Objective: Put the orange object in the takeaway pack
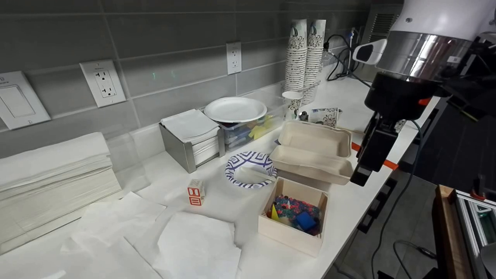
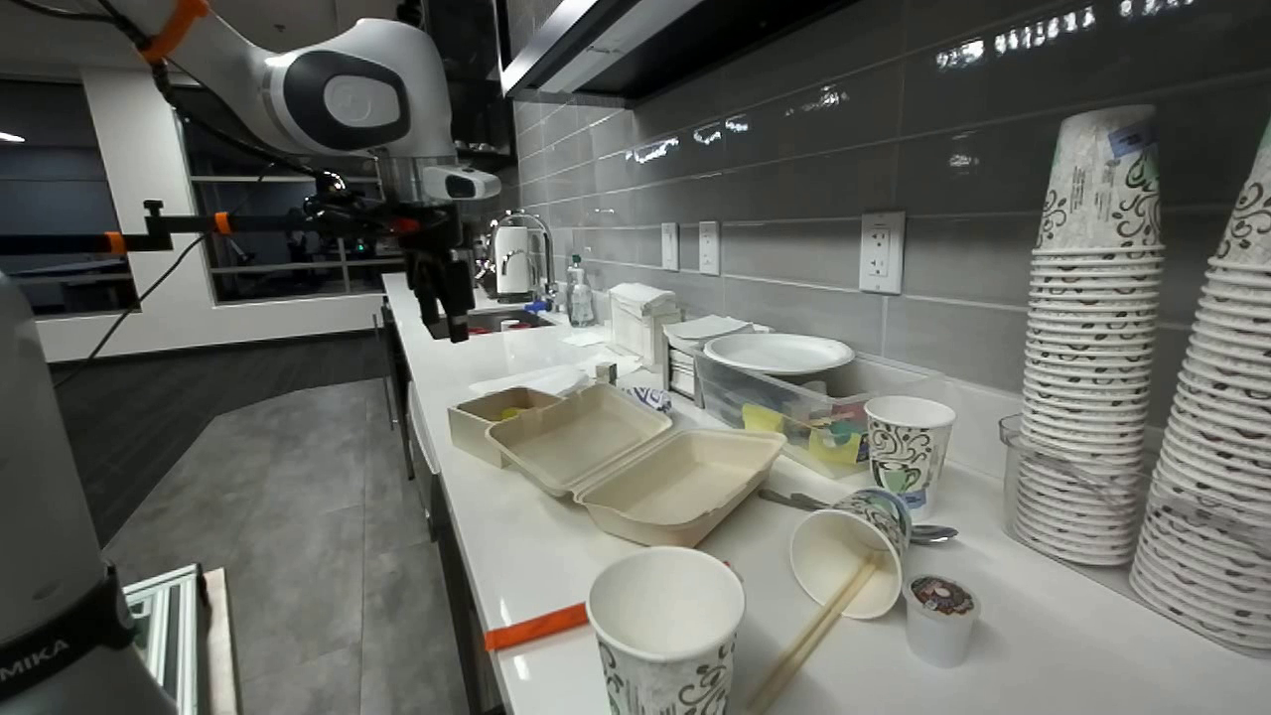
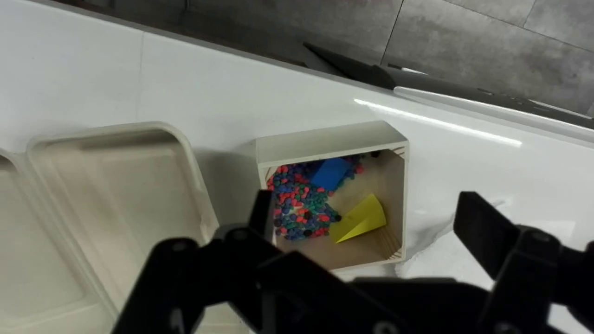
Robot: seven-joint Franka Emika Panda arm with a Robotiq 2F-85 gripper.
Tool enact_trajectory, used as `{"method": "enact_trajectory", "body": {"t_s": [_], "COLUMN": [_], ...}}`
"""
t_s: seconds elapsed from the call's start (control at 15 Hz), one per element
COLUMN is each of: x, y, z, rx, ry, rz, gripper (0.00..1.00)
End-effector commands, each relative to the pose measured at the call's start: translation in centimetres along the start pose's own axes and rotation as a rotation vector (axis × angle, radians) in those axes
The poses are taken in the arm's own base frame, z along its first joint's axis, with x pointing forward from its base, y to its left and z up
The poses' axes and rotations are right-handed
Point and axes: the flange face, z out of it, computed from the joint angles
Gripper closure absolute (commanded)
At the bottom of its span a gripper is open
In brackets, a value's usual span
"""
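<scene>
The orange object (image 2: 536,628) is a slim orange strip lying on the white counter beside the takeaway pack. A white cup hides part of it in that exterior view; in an exterior view its ends (image 1: 390,165) show on both sides of my gripper. The beige takeaway pack (image 1: 316,137) lies open on the counter in both exterior views (image 2: 685,482); part of it shows at the left of the wrist view (image 3: 125,195). My gripper (image 3: 365,206) is open and empty, high above the counter over the small square box. It shows in both exterior views (image 1: 361,177) (image 2: 449,330).
The square box (image 1: 290,232) of coloured beads stands beside the pack. A patterned bowl (image 1: 229,176), letter block (image 1: 196,192) and clear bin (image 2: 765,397) stand near. A cup (image 2: 665,636), a tipped cup (image 2: 844,556) and chopsticks (image 2: 809,641) lie around the orange object. The counter edge is close.
</scene>
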Motion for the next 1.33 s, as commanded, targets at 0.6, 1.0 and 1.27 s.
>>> {"method": "enact_trajectory", "body": {"t_s": [0.6, 1.0, 1.27], "x": [3.3, 0.8, -1.0], "y": [16.5, 23.5, 28.4], "z": [0.3, 1.5, 3.3], "rx": [-0.117, -0.165, -0.195], "ry": [0.045, 0.079, 0.076], "rz": [0.377, 0.421, 0.428], "gripper": [0.0, 0.0, 0.0]}}
